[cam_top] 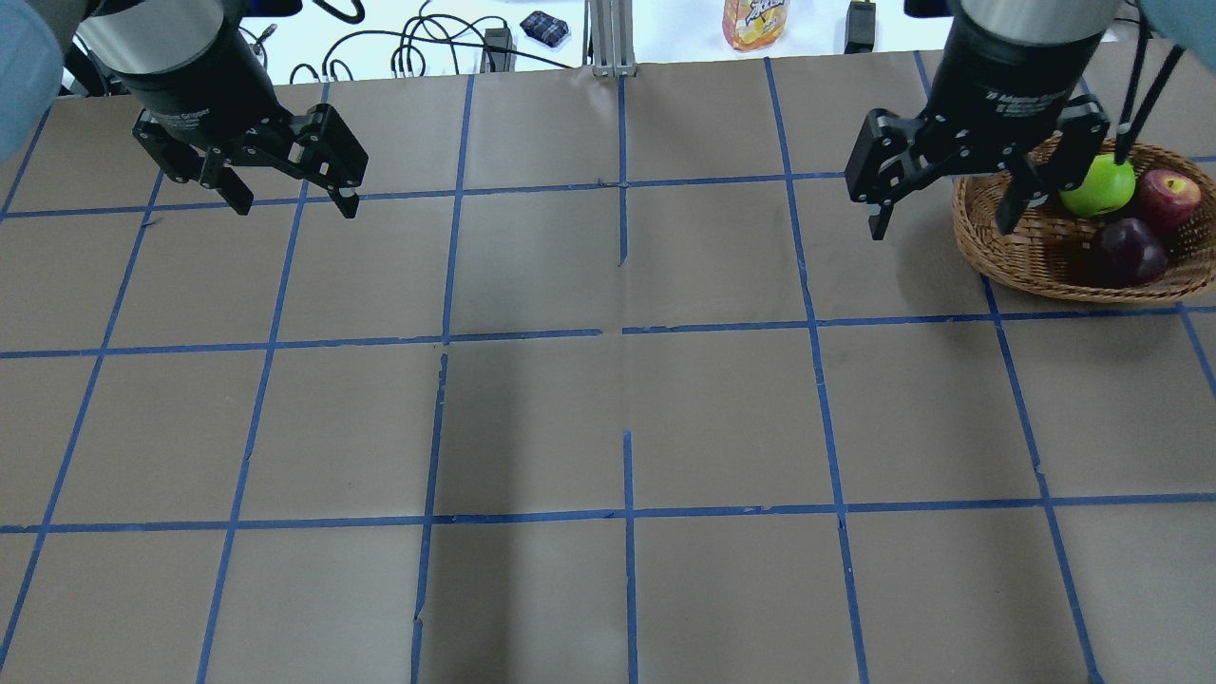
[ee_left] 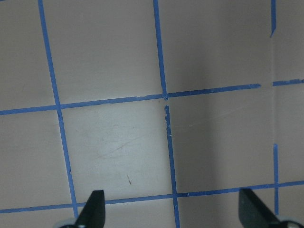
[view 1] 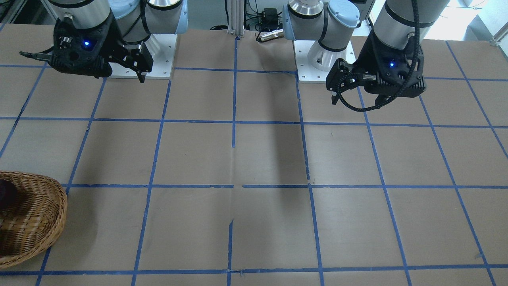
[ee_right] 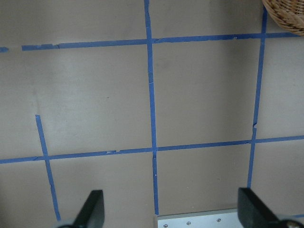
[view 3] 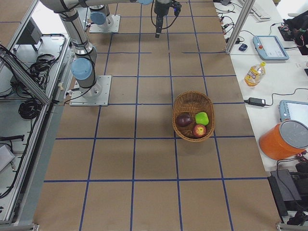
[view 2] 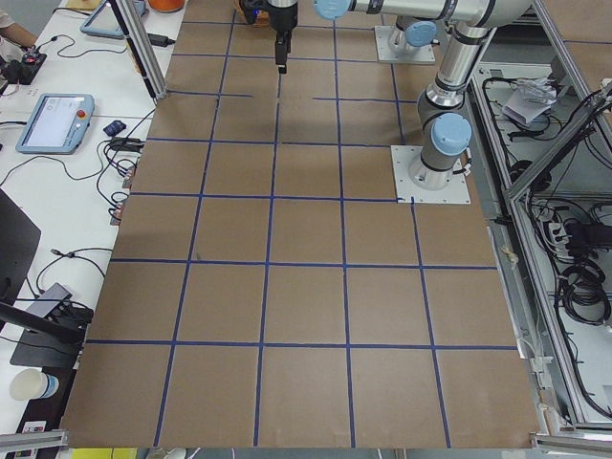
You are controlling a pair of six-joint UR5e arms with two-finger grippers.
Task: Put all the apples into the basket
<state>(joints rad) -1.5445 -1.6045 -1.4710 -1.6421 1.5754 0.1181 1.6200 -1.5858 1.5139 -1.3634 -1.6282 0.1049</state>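
Note:
The brown wicker basket (cam_top: 1035, 249) stands at the right side of the table. In it lie the lime green apple (cam_top: 1099, 185), the red apple (cam_top: 1168, 198) and the dark purple apple (cam_top: 1128, 249). The exterior right view shows all three in the basket (view 3: 192, 98). My right gripper (cam_top: 940, 226) is open and empty and hangs above the table just left of the basket. Its wrist view shows only the basket's rim (ee_right: 285, 14) at the top corner. My left gripper (cam_top: 294, 204) is open and empty above the far left of the table, over bare squares (ee_left: 173, 209).
Blue tape lines divide the brown table into squares. The arms' white mount plates (view 1: 143, 55) sit at the robot's edge. A bottle (cam_top: 755, 19) and cables lie beyond the far edge. An orange bucket (view 3: 284, 139) and a tablet (view 3: 269, 45) are on the side bench.

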